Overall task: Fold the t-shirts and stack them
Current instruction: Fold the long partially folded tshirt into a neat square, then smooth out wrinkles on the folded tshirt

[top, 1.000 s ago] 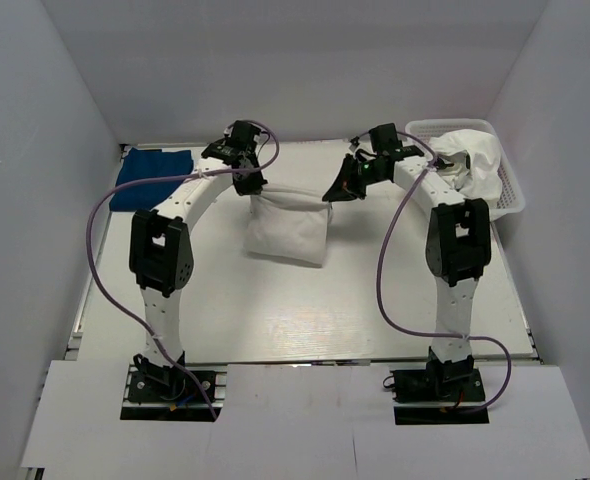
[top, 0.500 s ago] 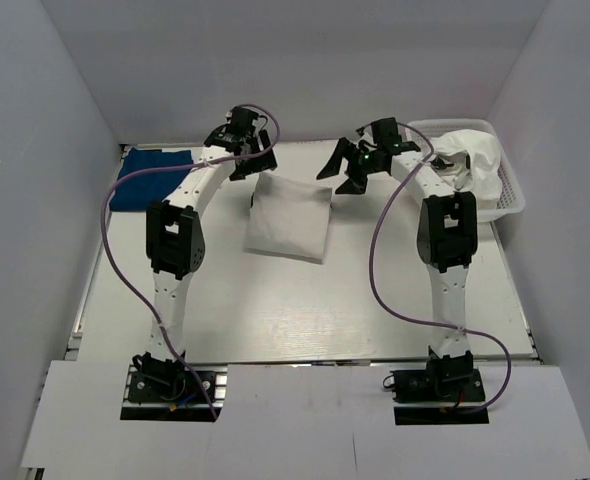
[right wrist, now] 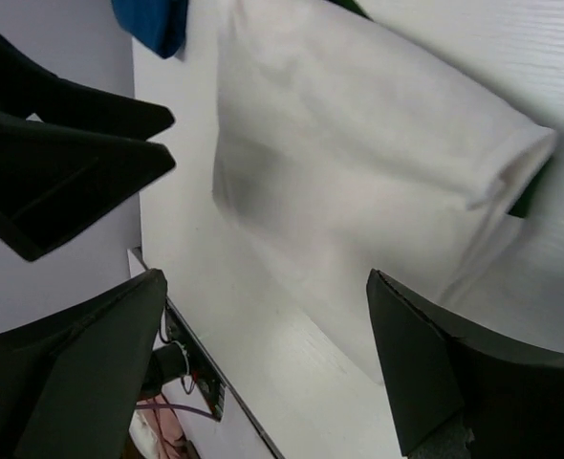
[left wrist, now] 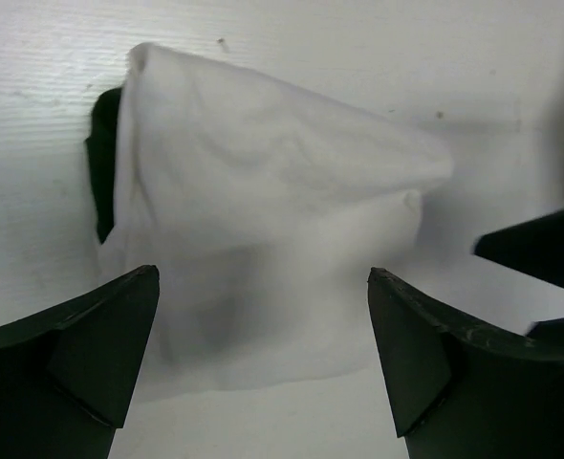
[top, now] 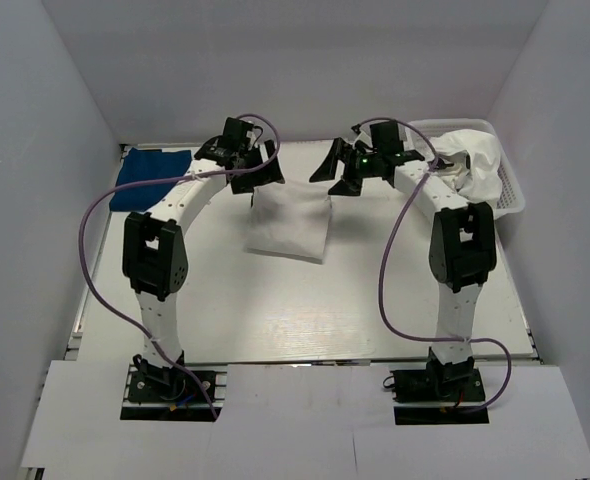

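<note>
The white tee (top: 290, 222) lies folded into a rectangle mid-table, with a dark green sleeve edge (left wrist: 100, 172) peeking out on one side. The royal-blue tee (top: 152, 177) lies folded at the far left. My left gripper (top: 255, 176) hovers open above the white tee's far left corner, and my right gripper (top: 337, 172) hovers open above its far right corner. In the left wrist view the white tee (left wrist: 263, 229) lies below the spread jaws of the left gripper (left wrist: 263, 325). In the right wrist view the right gripper (right wrist: 263, 316) holds nothing above the white tee (right wrist: 358, 163).
A white basket (top: 516, 196) at the back right holds a heap of white cloth (top: 475, 165). White walls close in the table on the left, right and back. A corner of the blue tee (right wrist: 153, 24) shows in the right wrist view.
Both grippers opened and let go of the white tee's far edge. The tee dropped flat into its fold. The grippers stay near its far corners.
</note>
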Tool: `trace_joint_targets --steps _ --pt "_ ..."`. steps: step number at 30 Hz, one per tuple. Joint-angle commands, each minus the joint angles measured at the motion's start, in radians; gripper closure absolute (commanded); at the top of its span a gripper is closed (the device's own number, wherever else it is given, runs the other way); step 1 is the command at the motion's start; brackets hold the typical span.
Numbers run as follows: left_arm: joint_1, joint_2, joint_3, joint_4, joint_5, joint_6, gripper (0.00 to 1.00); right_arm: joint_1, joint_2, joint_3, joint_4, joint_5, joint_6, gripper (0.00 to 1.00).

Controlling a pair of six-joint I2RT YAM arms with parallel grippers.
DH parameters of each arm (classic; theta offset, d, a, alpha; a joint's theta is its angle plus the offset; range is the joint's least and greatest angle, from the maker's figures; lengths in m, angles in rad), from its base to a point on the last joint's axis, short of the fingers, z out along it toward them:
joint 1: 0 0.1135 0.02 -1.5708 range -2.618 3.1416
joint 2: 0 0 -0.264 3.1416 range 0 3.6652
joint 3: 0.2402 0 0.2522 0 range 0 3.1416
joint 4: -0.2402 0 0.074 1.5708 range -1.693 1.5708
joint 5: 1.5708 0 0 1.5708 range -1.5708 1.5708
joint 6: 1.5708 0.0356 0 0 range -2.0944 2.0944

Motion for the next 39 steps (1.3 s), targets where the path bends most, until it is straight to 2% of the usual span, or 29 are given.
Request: trace_joint_targets --steps 1,4,6,8,11,13,16,20,23,29,33,36,38,39 --pt "-0.003 -0.051 -0.024 0.136 0.087 0.001 0.00 0.024 0.005 -0.018 0.160 -0.037 0.042 0.09" --pt "0.023 0.030 0.021 0.178 0.117 0.037 0.00 0.021 0.092 0.043 0.202 -0.060 0.063 0.09" --pt "0.023 0.121 0.102 0.178 0.105 0.060 0.00 0.022 0.154 0.067 0.257 -0.062 0.088 0.09" --pt "0.013 0.192 0.195 0.178 0.132 0.099 0.00 0.019 0.207 0.112 0.262 -0.054 0.100 0.09" --pt "0.013 0.307 0.256 0.136 0.169 0.099 0.00 0.012 0.270 0.150 0.260 -0.038 0.114 0.09" --pt "0.022 0.338 0.256 0.127 0.182 0.088 0.00 0.012 0.299 0.167 0.260 -0.036 0.120 0.09" --pt "0.031 0.363 0.242 0.116 0.116 0.088 0.00 0.006 0.321 0.155 0.280 -0.028 0.140 0.09" --pt "0.051 0.363 0.182 0.141 0.116 0.077 0.00 -0.001 0.326 0.117 0.302 -0.031 0.143 0.09" --pt "0.062 0.384 0.202 0.123 0.137 0.068 0.00 -0.004 0.313 0.103 0.300 -0.047 0.143 0.09" --pt "0.062 0.328 0.360 0.073 0.073 0.088 0.00 0.007 0.224 0.233 0.136 -0.018 0.015 0.09" --pt "0.062 0.207 0.371 0.073 0.028 0.106 0.00 0.016 0.050 0.160 0.128 -0.022 -0.028 0.09" --pt "0.053 0.076 0.200 0.099 0.037 0.116 0.00 0.035 -0.042 0.031 0.141 -0.033 -0.059 0.09" --pt "0.043 -0.002 0.141 0.099 0.037 0.116 0.00 0.048 -0.117 -0.021 0.153 -0.039 -0.065 0.09" --pt "0.043 -0.022 0.115 0.099 0.037 0.116 0.00 0.052 -0.133 -0.103 0.165 -0.044 -0.074 0.09"
